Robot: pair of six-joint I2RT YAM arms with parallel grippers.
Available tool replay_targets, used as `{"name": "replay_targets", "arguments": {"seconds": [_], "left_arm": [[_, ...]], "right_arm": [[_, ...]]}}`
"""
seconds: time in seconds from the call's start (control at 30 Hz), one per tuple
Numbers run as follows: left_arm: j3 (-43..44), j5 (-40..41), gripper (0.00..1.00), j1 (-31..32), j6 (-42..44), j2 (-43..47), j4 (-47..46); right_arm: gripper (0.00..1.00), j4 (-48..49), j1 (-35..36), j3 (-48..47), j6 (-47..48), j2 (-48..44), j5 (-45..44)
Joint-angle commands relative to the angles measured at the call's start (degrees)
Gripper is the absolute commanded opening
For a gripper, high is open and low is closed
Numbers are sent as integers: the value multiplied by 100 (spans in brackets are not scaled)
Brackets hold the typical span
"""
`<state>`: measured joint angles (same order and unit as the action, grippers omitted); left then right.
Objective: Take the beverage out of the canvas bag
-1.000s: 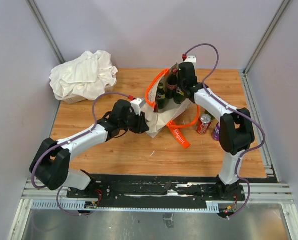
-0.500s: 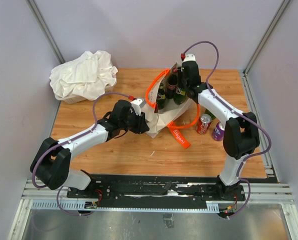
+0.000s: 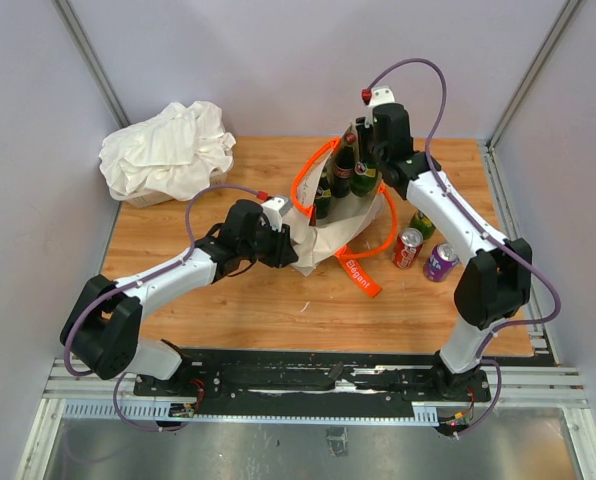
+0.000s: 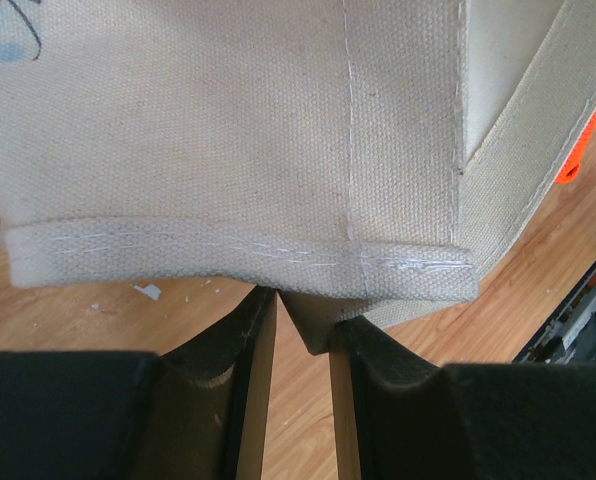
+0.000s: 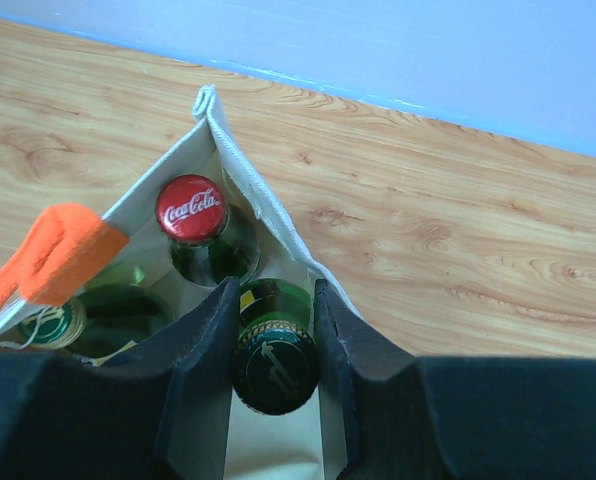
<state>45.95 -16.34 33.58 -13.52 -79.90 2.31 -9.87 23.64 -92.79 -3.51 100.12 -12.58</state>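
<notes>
Wooden table (image 3: 228, 300), Coca-Cola-capped bottle (image 5: 191, 209) in canvas bag (image 3: 318, 245), "Elegant" strap (image 3: 359, 273)

"Coca-Cola" on cap (image 5: 191, 209), "Elegant" on strap (image 3: 358, 272)

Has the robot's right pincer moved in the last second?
Yes. The right pincer, gripping a green bottle, has shifted up the top view, farther from the red can.

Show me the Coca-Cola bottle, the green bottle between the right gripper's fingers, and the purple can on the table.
Coca-Cola bottle (image 5: 191, 210): right wrist view, on its red cap.
green bottle (image 5: 273, 368): right wrist view, on its dark cap.
purple can (image 3: 440, 262): top external view, on its body.
</notes>
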Motion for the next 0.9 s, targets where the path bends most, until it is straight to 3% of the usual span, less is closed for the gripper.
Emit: {"name": "replay_targets", "arguments": {"seconds": [0.0,0.5,0.87], "left_arm": [[89,121,29,43,77,-105,198],[2,209,29,44,95,51,161],[19,233,29,48,195,80,220]], "right_arm": [[1,251,80,-551,169,-648,178],[1,-488,158,-1009,133,-1487,425],[1,-1031,232,-645,199,-2603,-144]]}}
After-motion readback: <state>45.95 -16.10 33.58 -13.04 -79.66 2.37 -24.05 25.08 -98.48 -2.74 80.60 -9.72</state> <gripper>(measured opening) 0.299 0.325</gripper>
